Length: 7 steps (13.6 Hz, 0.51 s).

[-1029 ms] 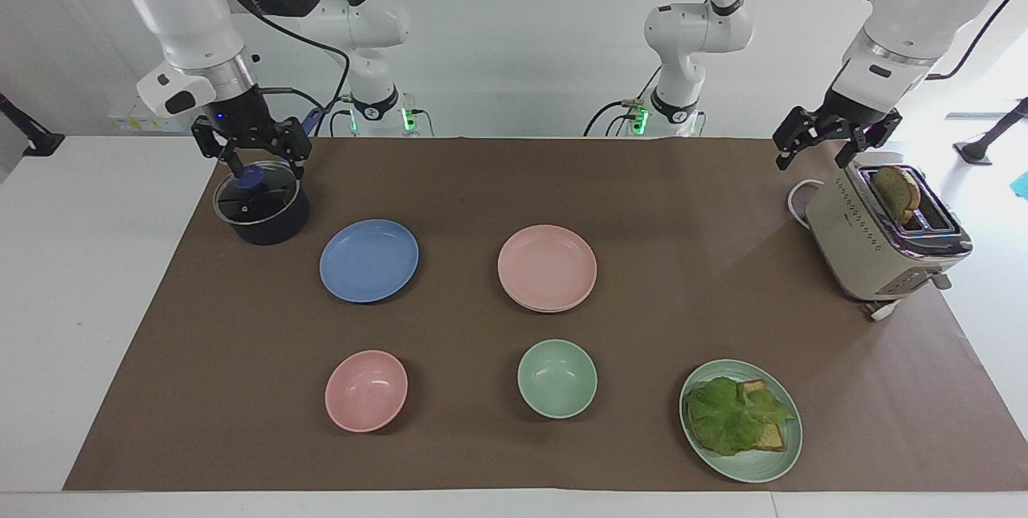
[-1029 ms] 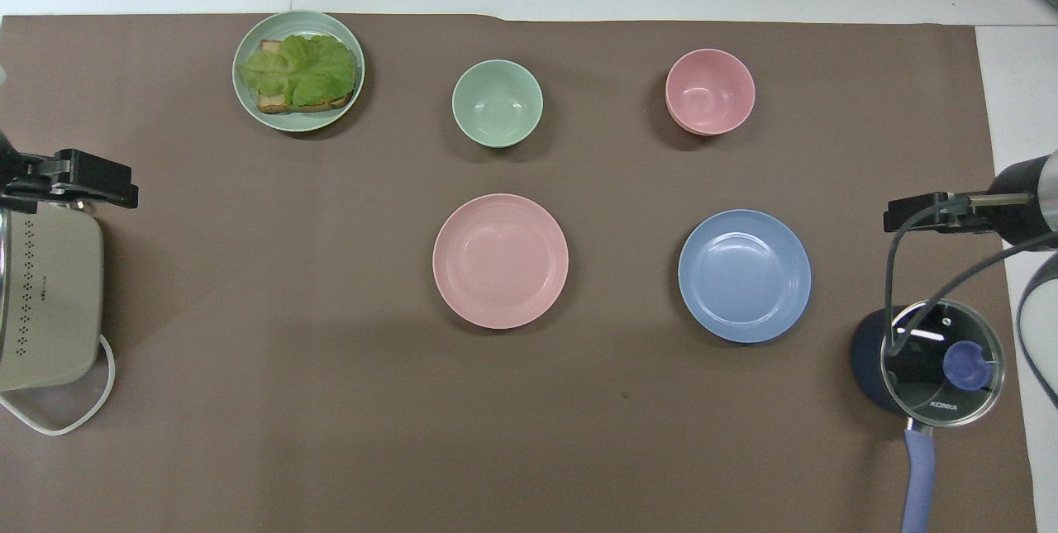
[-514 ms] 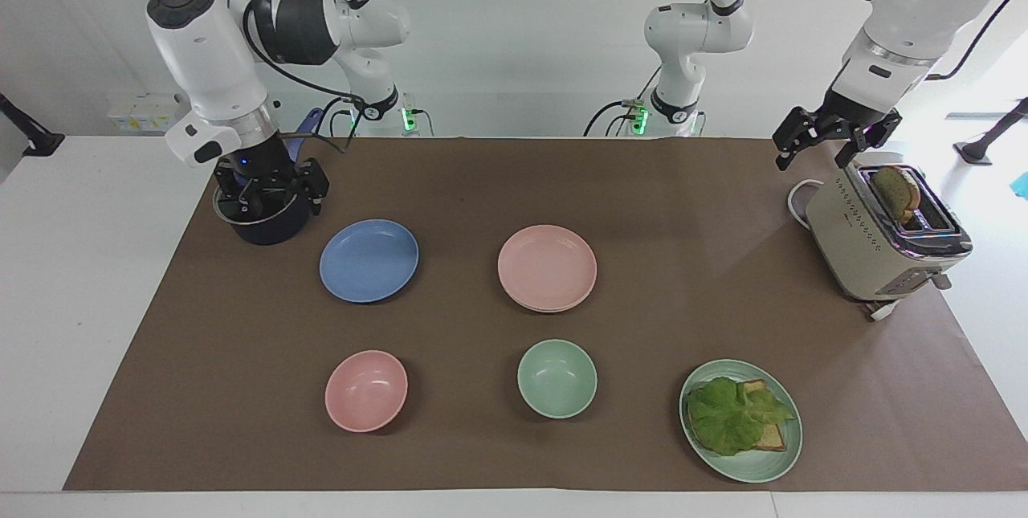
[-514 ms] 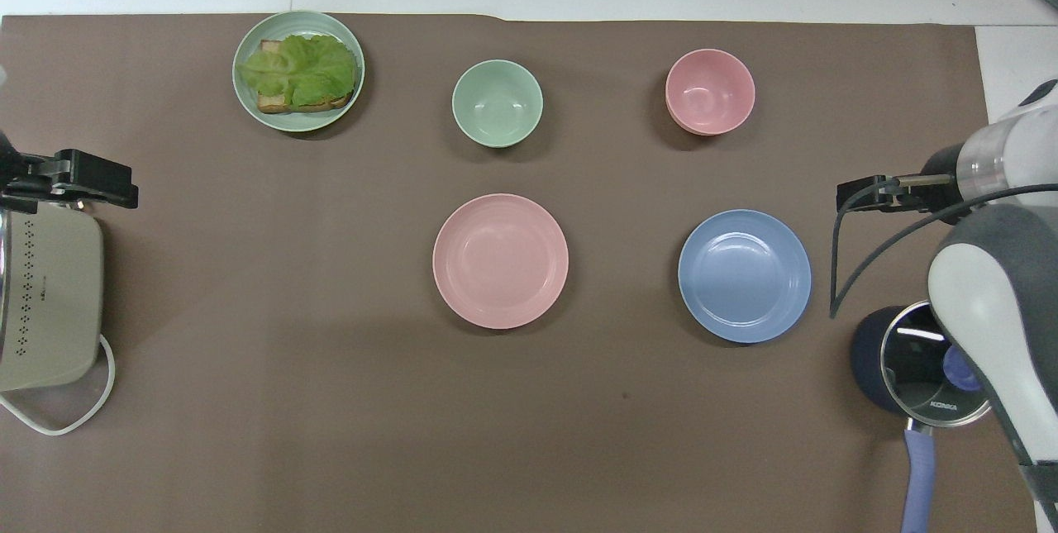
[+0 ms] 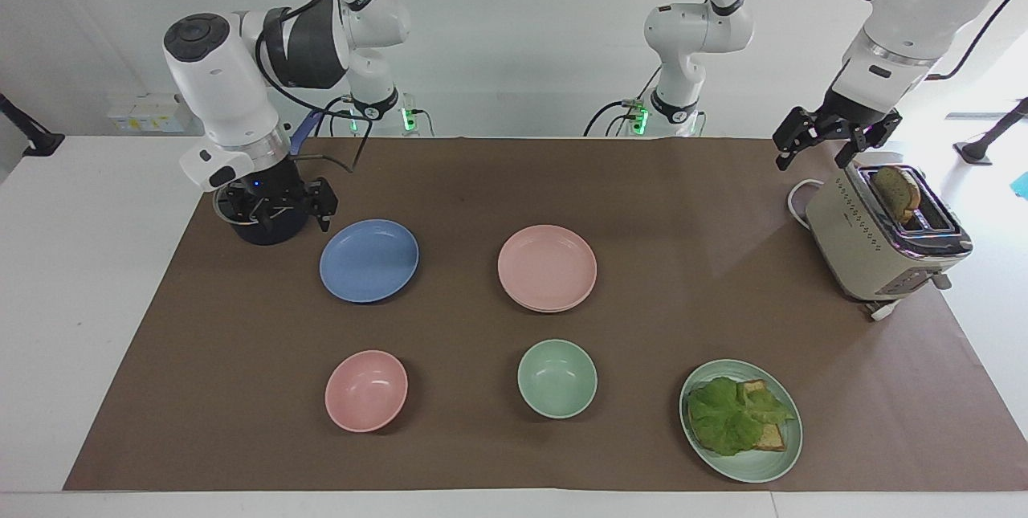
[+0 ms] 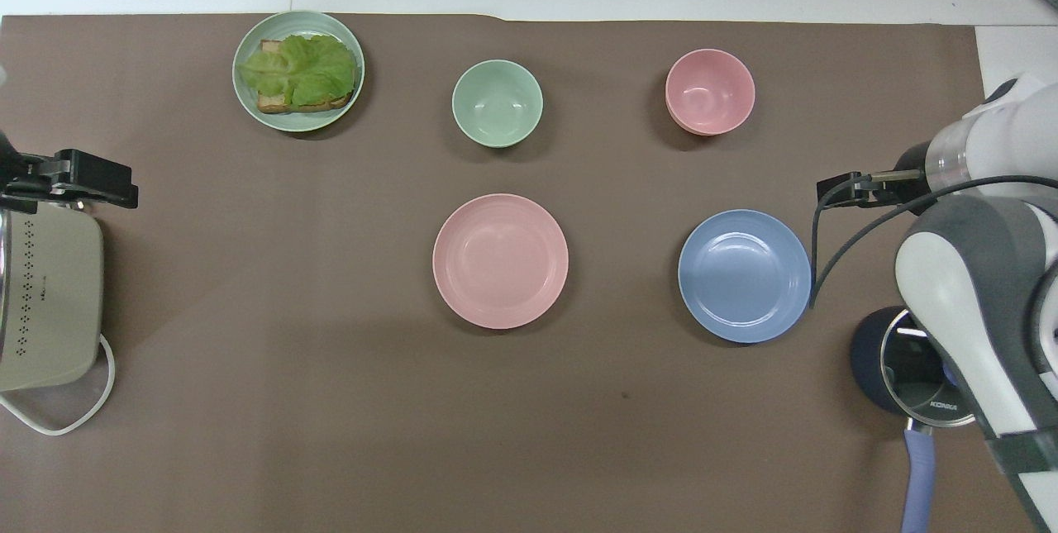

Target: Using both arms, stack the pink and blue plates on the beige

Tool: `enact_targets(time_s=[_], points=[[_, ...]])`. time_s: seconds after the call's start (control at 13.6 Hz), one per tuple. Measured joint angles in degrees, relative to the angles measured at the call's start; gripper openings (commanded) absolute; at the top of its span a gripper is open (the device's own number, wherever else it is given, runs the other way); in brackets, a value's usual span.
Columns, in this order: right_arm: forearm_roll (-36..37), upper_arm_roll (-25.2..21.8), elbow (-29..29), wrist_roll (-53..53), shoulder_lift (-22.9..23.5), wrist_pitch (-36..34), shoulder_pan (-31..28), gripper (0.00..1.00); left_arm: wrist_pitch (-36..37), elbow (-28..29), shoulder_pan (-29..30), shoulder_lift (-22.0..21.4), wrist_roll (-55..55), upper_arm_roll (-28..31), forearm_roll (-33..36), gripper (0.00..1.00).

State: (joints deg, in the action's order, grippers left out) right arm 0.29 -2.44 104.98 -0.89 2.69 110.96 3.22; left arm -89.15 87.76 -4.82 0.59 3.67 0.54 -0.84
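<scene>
Both arms are shiny white, made of fat round tubes with curved joints. The right arm (image 5: pixel 241 92) has a dark grey band at its elbow, a round dark cap on top, a silver ring at the wrist and a small blue light just below it. Thin black cables loop along it. The left arm (image 5: pixel 899 12) has a dark band and black cables too. Each ends in a black tool with boxy fingers: the right tool (image 5: pixel 281 205) and the left tool (image 5: pixel 831 136). Little green lights glow at both arm bases.
</scene>
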Motion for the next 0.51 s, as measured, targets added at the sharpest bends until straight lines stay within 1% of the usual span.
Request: enact_targets(time_s=[0.51], points=[[0.0, 0.0, 0.51, 0.0, 0.7, 0.56, 0.0, 1.0, 0.0, 0.0, 0.0, 0.0, 0.0, 0.0, 0.0, 1.0]])
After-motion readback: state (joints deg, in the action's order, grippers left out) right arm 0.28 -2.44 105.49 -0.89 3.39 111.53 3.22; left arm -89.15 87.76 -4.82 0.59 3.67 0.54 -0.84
